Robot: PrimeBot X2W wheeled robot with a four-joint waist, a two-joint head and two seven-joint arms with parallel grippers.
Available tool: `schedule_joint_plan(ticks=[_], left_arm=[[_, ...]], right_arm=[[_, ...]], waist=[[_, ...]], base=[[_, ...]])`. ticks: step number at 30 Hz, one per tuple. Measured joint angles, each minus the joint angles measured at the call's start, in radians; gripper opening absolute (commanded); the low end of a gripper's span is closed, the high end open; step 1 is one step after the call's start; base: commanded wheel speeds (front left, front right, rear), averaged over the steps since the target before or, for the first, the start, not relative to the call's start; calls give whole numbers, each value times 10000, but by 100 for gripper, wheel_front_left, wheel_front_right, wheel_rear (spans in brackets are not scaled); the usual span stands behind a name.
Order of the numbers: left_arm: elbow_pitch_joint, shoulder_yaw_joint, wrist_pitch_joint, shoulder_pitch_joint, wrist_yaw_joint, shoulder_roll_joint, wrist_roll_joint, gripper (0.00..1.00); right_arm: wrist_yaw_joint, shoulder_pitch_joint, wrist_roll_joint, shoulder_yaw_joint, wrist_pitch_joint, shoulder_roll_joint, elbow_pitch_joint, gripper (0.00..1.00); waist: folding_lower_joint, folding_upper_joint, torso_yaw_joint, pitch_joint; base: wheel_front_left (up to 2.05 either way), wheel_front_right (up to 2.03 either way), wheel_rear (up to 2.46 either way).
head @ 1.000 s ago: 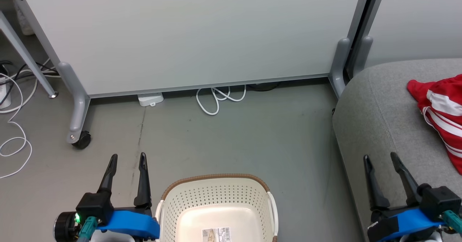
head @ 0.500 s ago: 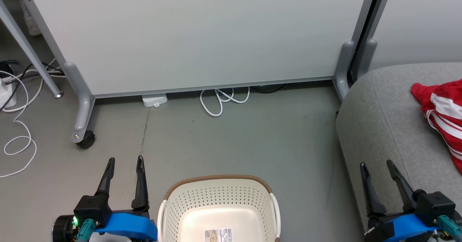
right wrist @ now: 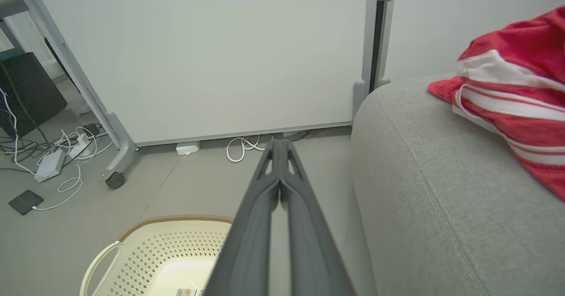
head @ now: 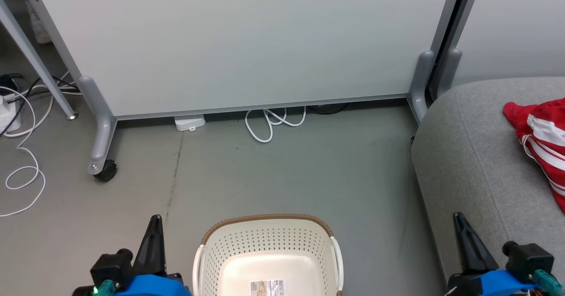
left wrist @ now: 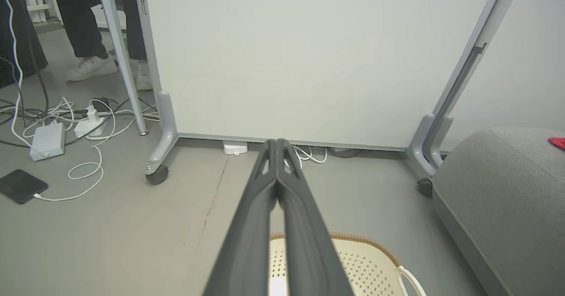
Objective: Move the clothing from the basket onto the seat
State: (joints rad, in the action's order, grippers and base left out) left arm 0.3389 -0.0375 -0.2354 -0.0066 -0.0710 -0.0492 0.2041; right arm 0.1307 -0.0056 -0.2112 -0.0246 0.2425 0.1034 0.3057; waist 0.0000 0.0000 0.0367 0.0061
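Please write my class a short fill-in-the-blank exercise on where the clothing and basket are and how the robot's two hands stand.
1. The red clothing lies on the grey ____.
2. The basket stands on the ____.
3. The left hand and the right hand are both ____.

Missing words: seat; floor; shut.

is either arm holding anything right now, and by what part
Nothing is held. The left gripper and right gripper both have jaws shut on nothing; the red white-striped fabric clothing lies loose on the grey upholstered seat.
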Motion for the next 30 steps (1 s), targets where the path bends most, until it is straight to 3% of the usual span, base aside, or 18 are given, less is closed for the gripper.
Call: schedule_joint_plan(ticks=[30], left_arm=[[-433,533,1206,-226,-90,4,4997,0]], right_arm=[[0,-262,-4964,-301,-1239,-171,-167,0]], waist=[[1,0,-89,-16]], base=[[0,0,0]])
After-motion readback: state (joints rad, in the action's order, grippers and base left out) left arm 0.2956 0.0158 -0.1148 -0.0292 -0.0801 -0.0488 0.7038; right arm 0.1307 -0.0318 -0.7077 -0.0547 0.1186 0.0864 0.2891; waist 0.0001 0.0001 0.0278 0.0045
